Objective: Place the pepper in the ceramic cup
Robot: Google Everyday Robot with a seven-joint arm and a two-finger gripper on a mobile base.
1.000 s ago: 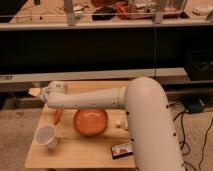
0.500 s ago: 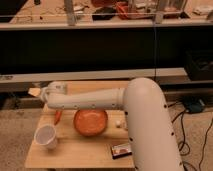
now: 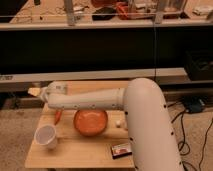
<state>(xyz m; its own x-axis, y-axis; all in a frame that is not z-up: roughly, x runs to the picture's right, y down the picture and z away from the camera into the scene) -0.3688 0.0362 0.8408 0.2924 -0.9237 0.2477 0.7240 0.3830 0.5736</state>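
Observation:
The pepper is a slim orange-red piece on the wooden table, just left of the orange bowl. The ceramic cup is a small white cup standing near the table's front left corner, a little in front of the pepper. My white arm reaches from the lower right across the table to the left. The gripper is at the table's back left edge, just above and behind the pepper. The arm hides the pepper's upper end.
A large round orange bowl sits mid-table. A small white object lies right of it. A dark flat packet lies near the front edge. Behind the table run a dark counter and a shelf.
The gripper has shifted very slightly at the table's back left. The pepper, cup and bowl have stayed where they were.

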